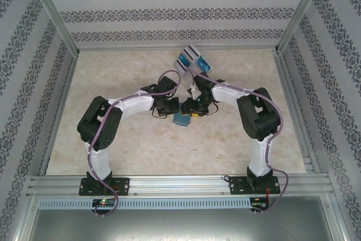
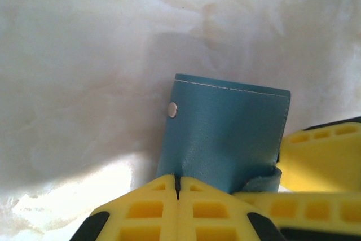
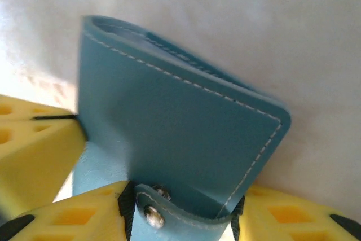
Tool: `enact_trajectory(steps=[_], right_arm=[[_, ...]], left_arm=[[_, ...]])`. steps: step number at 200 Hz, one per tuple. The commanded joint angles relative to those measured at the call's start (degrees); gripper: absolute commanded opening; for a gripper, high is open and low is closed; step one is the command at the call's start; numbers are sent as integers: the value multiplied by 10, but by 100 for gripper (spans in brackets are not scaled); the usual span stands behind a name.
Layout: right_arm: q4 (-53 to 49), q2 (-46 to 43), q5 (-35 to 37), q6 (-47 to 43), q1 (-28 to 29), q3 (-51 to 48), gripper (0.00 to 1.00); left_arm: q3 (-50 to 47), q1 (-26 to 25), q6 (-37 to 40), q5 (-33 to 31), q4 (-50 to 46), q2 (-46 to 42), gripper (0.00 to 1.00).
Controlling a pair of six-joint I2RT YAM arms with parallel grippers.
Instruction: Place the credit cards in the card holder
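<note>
The teal card holder (image 1: 181, 119) is held at mid-table by my left gripper. In the left wrist view the card holder (image 2: 225, 134) stands up from my left gripper (image 2: 177, 187), whose yellow fingers are shut on its lower edge. A metal snap (image 2: 172, 109) shows on the holder's left side. In the right wrist view the card holder (image 3: 180, 122) is tilted, and its snap strap (image 3: 169, 213) sits between the pads of my right gripper (image 3: 180, 215), which is still part open. Several credit cards (image 1: 193, 60), blue-teal and grey, lie fanned at the back of the table.
The marbled tabletop (image 1: 113, 71) is bounded by patterned walls and an aluminium rail (image 1: 180, 183) along the near edge. The two arms (image 1: 141, 103) crowd together over the middle. The cards lie just beyond the grippers, close to the back wall.
</note>
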Motion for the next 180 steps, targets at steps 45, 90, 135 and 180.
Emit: enact_trajectory(steps=[45,90,135,180], right_arm=[[179,48,-139,40,-22,-69,49],[201,10,-181,40,-21,-72,58],[144,-68,-122,28,-73,-107,67],[154,-140,-101,15,-112,-172,60]], left_arm=[[-16,-14,-5,40,36,12,2],[-8,-14,-5,35,25,16,2],[-3,-11,1,21,5,16,0],[-6,-6,-1,22,9,13,0]])
